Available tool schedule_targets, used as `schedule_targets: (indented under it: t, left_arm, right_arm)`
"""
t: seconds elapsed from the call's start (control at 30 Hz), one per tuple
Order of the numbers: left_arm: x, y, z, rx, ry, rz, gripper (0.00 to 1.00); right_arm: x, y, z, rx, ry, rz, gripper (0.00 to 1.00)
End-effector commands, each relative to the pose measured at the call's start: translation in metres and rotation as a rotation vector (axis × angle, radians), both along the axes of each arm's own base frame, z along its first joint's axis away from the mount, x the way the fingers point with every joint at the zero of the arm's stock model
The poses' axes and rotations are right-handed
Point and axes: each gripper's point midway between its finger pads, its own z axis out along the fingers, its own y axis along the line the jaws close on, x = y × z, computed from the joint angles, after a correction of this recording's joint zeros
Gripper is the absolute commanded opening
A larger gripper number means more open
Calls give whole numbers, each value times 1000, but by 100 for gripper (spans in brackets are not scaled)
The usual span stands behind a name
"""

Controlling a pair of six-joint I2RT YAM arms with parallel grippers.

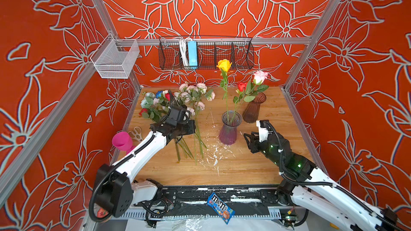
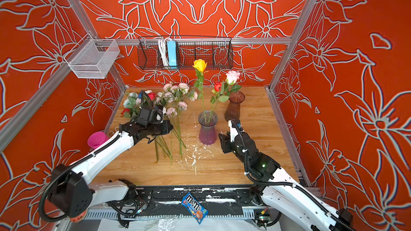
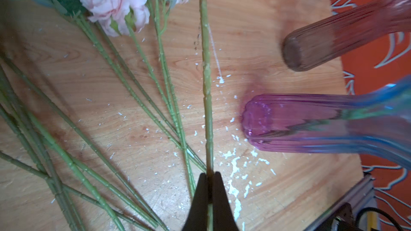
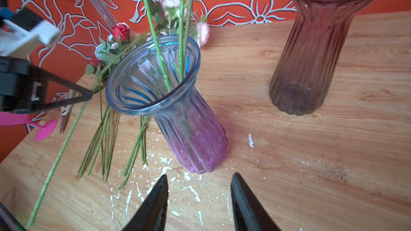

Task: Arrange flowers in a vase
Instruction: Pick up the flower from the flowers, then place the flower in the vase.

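A ribbed vase (image 1: 230, 127), blue at the rim and purple at the base, stands mid-table and holds a yellow rose (image 1: 224, 65), a red rose (image 1: 242, 86) and a pink rose (image 1: 260, 77). Loose flowers (image 1: 169, 103) lie in a pile at the back left, their stems fanned toward the front. My left gripper (image 3: 209, 174) is shut on one long green stem (image 3: 205, 85) above that pile, left of the vase (image 3: 311, 123). My right gripper (image 4: 198, 178) stands open and empty just right of the vase's (image 4: 178, 98) base.
An empty brown vase (image 1: 253, 107) stands behind and right of the purple one. A pink cup (image 1: 122, 141) and scissors (image 1: 136, 133) sit at the table's left edge. A black wire basket (image 1: 206, 52) and a white mesh basket (image 1: 115, 60) hang on the frame.
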Motion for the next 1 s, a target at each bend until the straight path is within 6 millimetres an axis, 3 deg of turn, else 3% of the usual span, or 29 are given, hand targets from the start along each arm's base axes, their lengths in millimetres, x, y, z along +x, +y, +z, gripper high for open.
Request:
schedule_targets:
  t: [0.0, 0.13, 0.2, 0.33, 0.6, 0.8, 0.97]
  left_arm:
    - [0, -4, 37, -83, -143, -4, 0]
    - [-12, 5, 52, -110, -215, 26, 0]
    - [-23, 11, 69, -130, -274, 33, 0]
    - [-44, 11, 85, -148, -315, -23, 0]
    - [-83, 18, 109, -192, -434, -71, 0]
    - [-92, 17, 135, -293, -576, -82, 0]
    - [-96, -1, 140, -374, -593, -178, 0]
  right_arm:
    - [0, -1, 17, 21, -25, 0, 47]
    - [-2, 7, 30, 32, -57, 53, 47]
    - [-4, 10, 38, 42, -71, 75, 47]
    - [-6, 14, 51, 63, -86, 101, 47]
    - [-4, 28, 61, 88, -86, 152, 47]
    - [-4, 54, 90, 147, -108, 260, 49]
    - [-5, 81, 129, 228, -147, 376, 56]
